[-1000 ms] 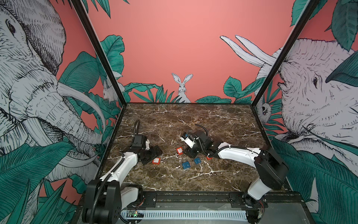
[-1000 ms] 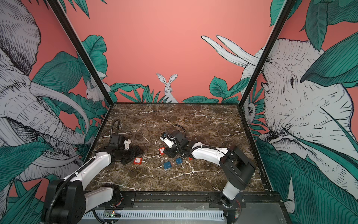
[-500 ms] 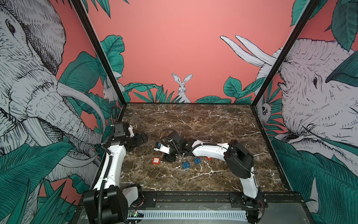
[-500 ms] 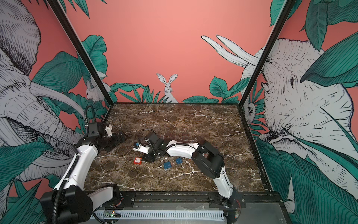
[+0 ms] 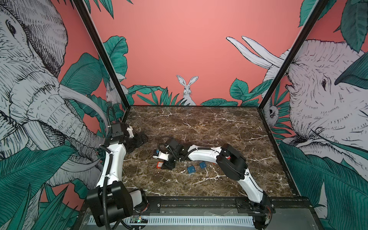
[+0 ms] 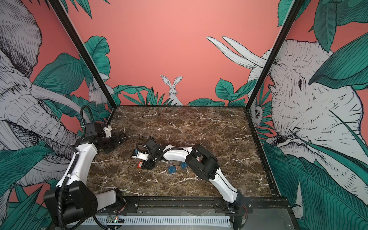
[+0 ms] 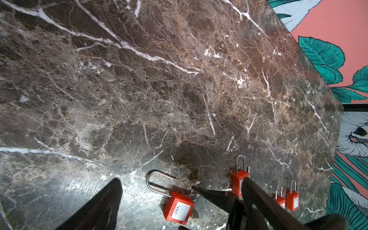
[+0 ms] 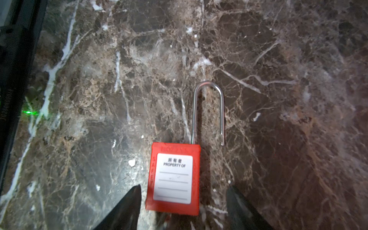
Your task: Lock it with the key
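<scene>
A red padlock [image 8: 172,179] with a white label lies flat on the marble, its steel shackle [image 8: 208,111] swung open. My right gripper [image 8: 183,191] is open and straddles the padlock's body, one fingertip [image 8: 135,192] close to its edge and the other clear of it. In both top views this gripper [image 5: 168,165] reaches across the middle, over the padlock [image 5: 159,164]. The left wrist view shows a metal key [image 7: 194,213] sticking out of a red padlock's [image 7: 178,207] base. My left gripper [image 5: 142,139] hangs open and empty near the left wall.
Two blue padlocks [image 5: 191,169] [image 5: 202,165] lie just right of the red one, beside the right forearm. More red padlocks [image 7: 240,183] [image 7: 292,201] stand in the left wrist view. Black frame posts and printed walls close in the marble table [image 5: 199,127].
My left arm has pulled back from the red padlock to the left wall. My right gripper has swung left across the middle and now sits over that padlock.
</scene>
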`<state>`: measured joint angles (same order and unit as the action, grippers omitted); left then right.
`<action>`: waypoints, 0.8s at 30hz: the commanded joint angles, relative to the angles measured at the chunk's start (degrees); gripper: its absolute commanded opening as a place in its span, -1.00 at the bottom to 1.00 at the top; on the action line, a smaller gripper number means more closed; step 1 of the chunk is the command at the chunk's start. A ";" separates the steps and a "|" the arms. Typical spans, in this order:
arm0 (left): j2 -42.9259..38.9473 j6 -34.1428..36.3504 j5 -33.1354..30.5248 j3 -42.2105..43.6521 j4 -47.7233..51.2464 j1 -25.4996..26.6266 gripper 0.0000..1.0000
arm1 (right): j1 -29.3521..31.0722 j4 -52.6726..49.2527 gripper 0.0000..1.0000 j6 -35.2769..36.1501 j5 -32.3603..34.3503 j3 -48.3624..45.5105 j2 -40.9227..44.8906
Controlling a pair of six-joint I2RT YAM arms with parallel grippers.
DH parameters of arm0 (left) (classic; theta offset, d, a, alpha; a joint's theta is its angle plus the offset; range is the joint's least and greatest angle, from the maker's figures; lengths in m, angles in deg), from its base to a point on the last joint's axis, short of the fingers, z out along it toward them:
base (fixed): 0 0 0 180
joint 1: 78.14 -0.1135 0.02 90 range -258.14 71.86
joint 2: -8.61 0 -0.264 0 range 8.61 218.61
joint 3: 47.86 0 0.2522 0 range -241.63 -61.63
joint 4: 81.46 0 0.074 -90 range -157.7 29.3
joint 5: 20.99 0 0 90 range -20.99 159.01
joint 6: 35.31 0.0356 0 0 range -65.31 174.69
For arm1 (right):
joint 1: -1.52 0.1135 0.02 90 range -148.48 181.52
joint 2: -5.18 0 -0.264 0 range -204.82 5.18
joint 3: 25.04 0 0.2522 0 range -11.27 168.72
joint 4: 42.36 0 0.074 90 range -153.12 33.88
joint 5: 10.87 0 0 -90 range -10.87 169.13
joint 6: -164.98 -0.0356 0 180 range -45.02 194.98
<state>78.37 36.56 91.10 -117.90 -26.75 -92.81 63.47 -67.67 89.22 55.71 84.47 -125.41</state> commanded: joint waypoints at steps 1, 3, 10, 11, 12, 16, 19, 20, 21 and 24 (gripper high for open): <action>0.05 1.73 0.94 -1.05 1.72 -0.29 0.89 | 0.78 -0.42 0.30 -1.00 -1.71 2.09 -1.71; -0.02 1.98 0.86 -0.70 1.57 -0.42 0.89 | 1.02 -0.17 0.26 -0.88 -1.52 2.33 -2.49; -0.02 2.74 0.61 0.06 0.94 -0.40 0.87 | 1.68 0.78 0.06 -0.56 1.12 2.55 -4.06; 0.10 2.92 0.51 0.06 0.95 -0.39 0.87 | 1.68 1.04 0.03 -0.40 1.33 2.28 -4.10; 0.08 2.91 0.50 0.11 0.95 -0.48 0.87 | 1.77 1.46 -0.01 -0.14 1.60 2.02 -3.98; 0.10 2.76 0.89 0.72 0.35 -0.41 0.86 | 1.87 6.61 -0.11 0.05 1.03 -1.96 -1.40; -0.36 3.15 1.37 1.62 -0.73 -0.44 0.84 | 1.86 11.35 -0.26 0.91 0.56 -6.03 2.17; -0.56 3.39 1.45 2.01 -1.34 -0.45 0.83 | 1.93 12.63 -0.29 1.24 0.30 -7.14 3.44; -0.97 3.66 1.53 2.54 -2.27 -0.46 0.83 | 1.86 14.19 -0.34 1.67 -0.03 -8.72 4.86; -1.96 3.63 2.79 4.33 -5.61 -0.44 0.79 | 1.77 16.30 -0.39 2.95 -1.84 -11.96 8.56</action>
<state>78.37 39.31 92.08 -115.34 -29.30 -92.97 64.87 -56.51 90.27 56.15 74.02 -121.74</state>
